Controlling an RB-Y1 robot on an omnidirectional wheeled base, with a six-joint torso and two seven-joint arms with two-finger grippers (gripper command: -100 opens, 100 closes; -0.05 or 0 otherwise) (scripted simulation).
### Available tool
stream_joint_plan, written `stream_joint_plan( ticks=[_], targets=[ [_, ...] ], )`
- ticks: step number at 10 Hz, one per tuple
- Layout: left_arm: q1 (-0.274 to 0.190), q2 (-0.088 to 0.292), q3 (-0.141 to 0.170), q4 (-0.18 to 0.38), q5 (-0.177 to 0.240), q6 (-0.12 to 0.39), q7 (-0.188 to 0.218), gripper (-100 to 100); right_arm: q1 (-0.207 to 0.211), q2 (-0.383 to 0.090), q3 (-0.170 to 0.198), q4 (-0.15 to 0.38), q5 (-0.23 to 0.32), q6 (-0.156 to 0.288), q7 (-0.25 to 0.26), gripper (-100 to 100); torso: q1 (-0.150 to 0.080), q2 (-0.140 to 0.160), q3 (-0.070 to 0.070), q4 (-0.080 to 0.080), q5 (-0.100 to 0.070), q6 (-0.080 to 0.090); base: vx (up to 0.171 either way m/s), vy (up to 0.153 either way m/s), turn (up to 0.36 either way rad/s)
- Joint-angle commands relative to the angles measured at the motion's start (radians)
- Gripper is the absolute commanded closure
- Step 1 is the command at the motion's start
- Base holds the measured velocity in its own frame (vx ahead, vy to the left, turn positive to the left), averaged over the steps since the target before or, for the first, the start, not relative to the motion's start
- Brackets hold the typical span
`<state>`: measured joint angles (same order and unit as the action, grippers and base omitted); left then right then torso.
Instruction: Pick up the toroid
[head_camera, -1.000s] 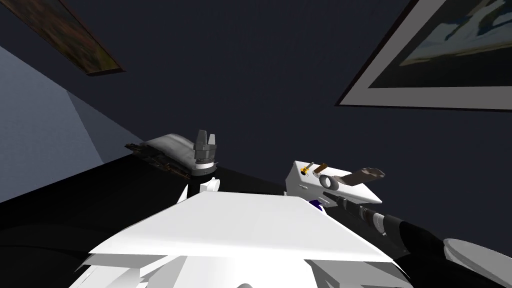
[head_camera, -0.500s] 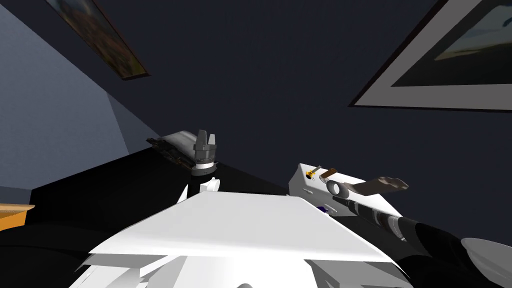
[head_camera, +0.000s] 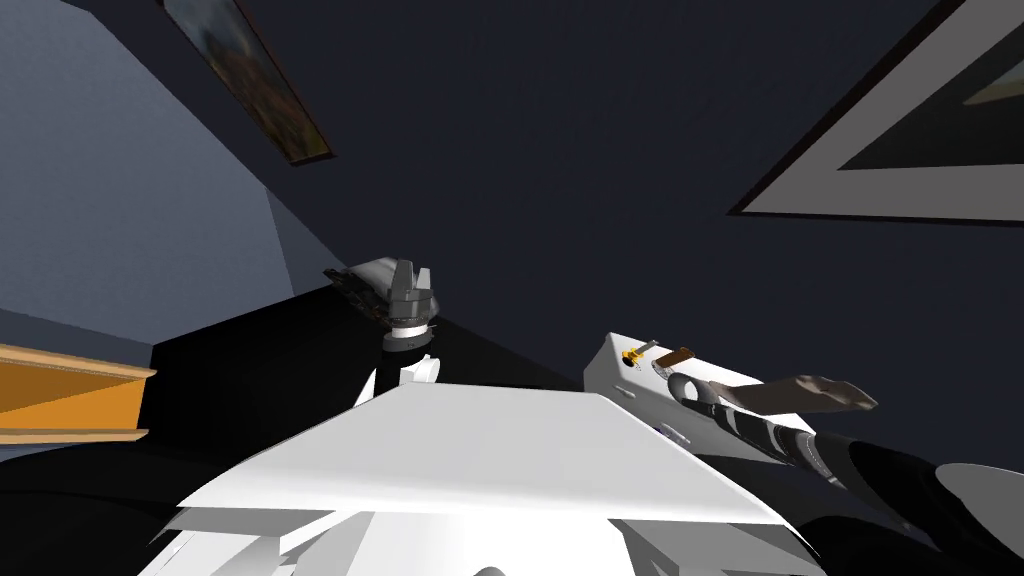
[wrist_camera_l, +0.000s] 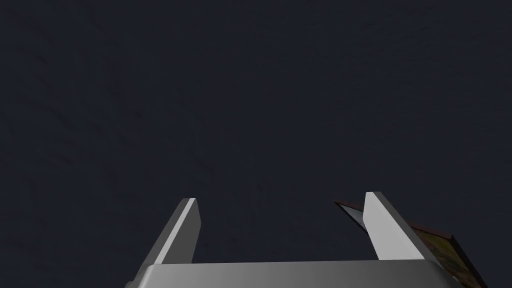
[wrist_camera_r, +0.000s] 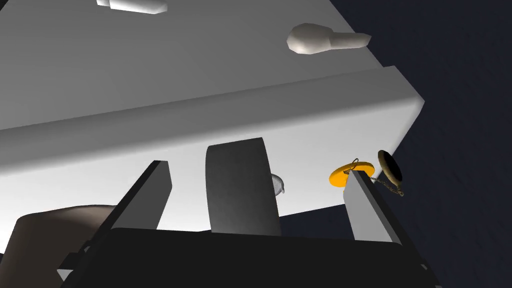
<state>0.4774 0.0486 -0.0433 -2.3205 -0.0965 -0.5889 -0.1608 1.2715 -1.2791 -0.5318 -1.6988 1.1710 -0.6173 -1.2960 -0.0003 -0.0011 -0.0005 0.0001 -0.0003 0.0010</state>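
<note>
My right gripper (wrist_camera_r: 257, 169) is the arm at the work: its two blade fingers stand wide apart and hold nothing, and the dark grey toroid (wrist_camera_r: 242, 190) sits directly between them, apart from each finger, with a clear gap on either side. It rests at the near edge of a white box-like table (wrist_camera_r: 200, 75). The right wrist view catches the ring edge-on as an upright band, so I judge its hole axis runs from one finger to the other and its band runs along my line of reach. A straight close should then press its two flat faces, with little or no further advance needed. My left gripper (head_camera: 410, 290) is raised ahead of my chest, well apart from the table, also spread open and empty, so it is much the farther of the two. By count I see one toroid. Just behind it is one small pale round piece (wrist_camera_r: 277, 182). Beside my outer finger are one orange disc (wrist_camera_r: 350, 172) and one dark disc (wrist_camera_r: 390, 167), joined by a thin chain. On the table's front are two pale handles, one (wrist_camera_r: 325, 40) nearer than the other (wrist_camera_r: 132, 5), and on its top lies one brown-grey slab (head_camera: 810, 392).
</note>
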Motion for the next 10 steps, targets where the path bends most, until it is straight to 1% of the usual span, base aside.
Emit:
stream_joint_plan(
  ticks=[1,3,5,7,8,9,10],
  targets=[
    [0.000,0.000,0.000,0.000,0.000,0.000,0.000,0,-0.007,-0.023,0.000,0.029,0.012,-0.009,-0.019,-100,0.000,0.000,0.000,0.000,0.000,0.000,-0.010,0.004,0.093],
    [0.000,0.000,0.000,0.000,0.000,0.000,0.000,0,0.023,-0.079,-0.025,0.060,0.058,-0.017,-0.077,-100,0.000,0.000,0.000,0.000,0.000,0.000,-0.009,0.009,0.193],
    [0.000,0.000,0.000,0.000,0.000,0.000,0.000,0,0.047,-0.124,-0.045,0.082,0.094,-0.023,-0.122,-100,0.000,0.000,0.000,0.000,0.000,0.000,-0.010,0.007,0.165],
    [0.000,0.000,0.000,0.000,0.000,0.000,0.000,0,0.062,-0.156,-0.058,0.096,0.118,-0.028,-0.152,-100,0.000,0.000,0.000,0.000,0.000,0.001,-0.006,0.008,0.115],
    [0.000,0.000,0.000,0.000,0.000,0.000,0.000,0,0.056,-0.145,-0.053,0.093,0.110,-0.027,-0.138,-100,0.000,0.000,0.000,0.000,0.000,0.001,0.000,0.002,0.017],
    [0.000,0.000,0.000,0.000,0.000,0.000,0.000,0,0.057,-0.146,-0.053,0.094,0.111,-0.027,-0.142,0,0.000,0.000,0.000,0.000,0.000,0.001,0.000,0.000,0.000],
    [0.000,0.000,0.000,0.000,0.000,0.000,0.000,0,0.041,-0.128,-0.021,0.121,0.100,-0.016,-0.125,-100,0.000,0.000,0.000,0.000,0.000,0.001,-0.018,0.008,0.202]
  ],
)
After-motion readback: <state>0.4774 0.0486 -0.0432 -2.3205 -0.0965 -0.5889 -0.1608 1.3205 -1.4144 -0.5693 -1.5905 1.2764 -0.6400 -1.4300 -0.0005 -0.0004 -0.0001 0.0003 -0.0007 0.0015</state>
